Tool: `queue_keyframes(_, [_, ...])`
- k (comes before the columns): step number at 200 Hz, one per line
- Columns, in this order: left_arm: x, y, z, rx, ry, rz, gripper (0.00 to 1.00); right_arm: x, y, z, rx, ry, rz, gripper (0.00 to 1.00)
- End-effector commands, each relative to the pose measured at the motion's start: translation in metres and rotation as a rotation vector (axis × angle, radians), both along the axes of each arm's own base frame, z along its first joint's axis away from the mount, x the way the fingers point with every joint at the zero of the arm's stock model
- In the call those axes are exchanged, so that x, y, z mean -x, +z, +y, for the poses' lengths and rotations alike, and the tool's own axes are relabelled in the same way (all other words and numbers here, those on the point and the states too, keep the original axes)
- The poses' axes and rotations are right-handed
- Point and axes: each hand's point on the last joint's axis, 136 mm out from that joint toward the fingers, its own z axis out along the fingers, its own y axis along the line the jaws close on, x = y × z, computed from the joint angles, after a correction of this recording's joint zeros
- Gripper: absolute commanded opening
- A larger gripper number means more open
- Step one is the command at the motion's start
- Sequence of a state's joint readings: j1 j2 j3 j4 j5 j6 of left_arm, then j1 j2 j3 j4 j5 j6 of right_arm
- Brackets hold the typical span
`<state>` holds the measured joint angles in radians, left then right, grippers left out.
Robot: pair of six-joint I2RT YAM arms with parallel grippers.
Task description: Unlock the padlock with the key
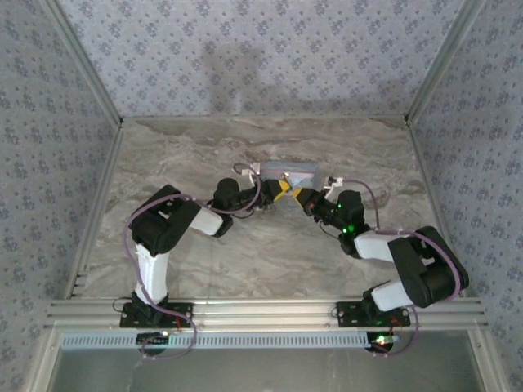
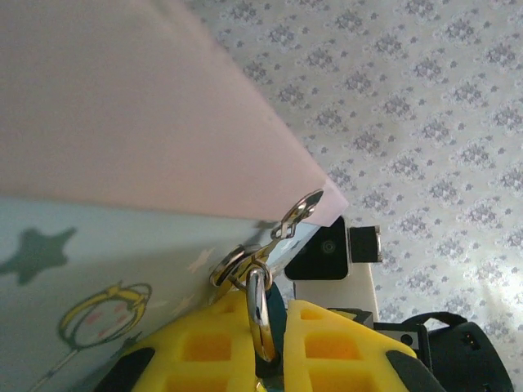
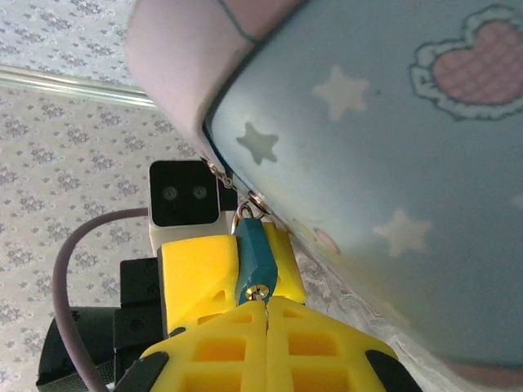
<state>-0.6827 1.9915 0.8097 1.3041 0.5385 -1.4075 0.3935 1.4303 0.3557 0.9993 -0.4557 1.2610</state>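
**Top view.** Tin [image 1: 288,171] sits toward the far middle of the desk [image 1: 204,261]. Left arm [image 1: 167,220] and right arm [image 1: 409,265] reach in low with elbows out. Their jaws meet at the tin's near side, about equally close.

**Left wrist.** Padlock [image 2: 275,296] hangs from the tin's hasp [image 2: 298,212] by a silver shackle [image 2: 257,314]. Left jaws pinch its teal body between yellow pads [image 2: 204,343].

**Right wrist.** Padlock's long axis runs from the hasp straight toward the right jaws, and its brass keyhole [image 3: 259,290] end touches them. Right jaws are pressed together on a thin metal sliver, probably the key [image 3: 265,305]. The likely next move is a twist about that axis while the left holds steady.
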Motion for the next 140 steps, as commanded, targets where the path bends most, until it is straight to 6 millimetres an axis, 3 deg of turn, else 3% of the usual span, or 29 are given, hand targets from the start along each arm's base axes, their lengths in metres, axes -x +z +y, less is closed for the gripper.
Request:
queue_keyframes(1, [0.031,0.05,-0.016,0.097,-0.136,-0.148,0.0,0.002,0.017,0.01,0.002,0.029,-0.101,0.0])
queue_keyframes(65, [0.036,0.048,-0.019,0.094,-0.157,-0.149,0.0,-0.008,0.024,0.01,0.038,0.014,-0.128,0.0])
queue_keyframes(140, [0.074,0.045,-0.041,0.091,-0.29,-0.154,0.0,-0.019,0.039,0.027,0.06,0.063,-0.147,0.0])
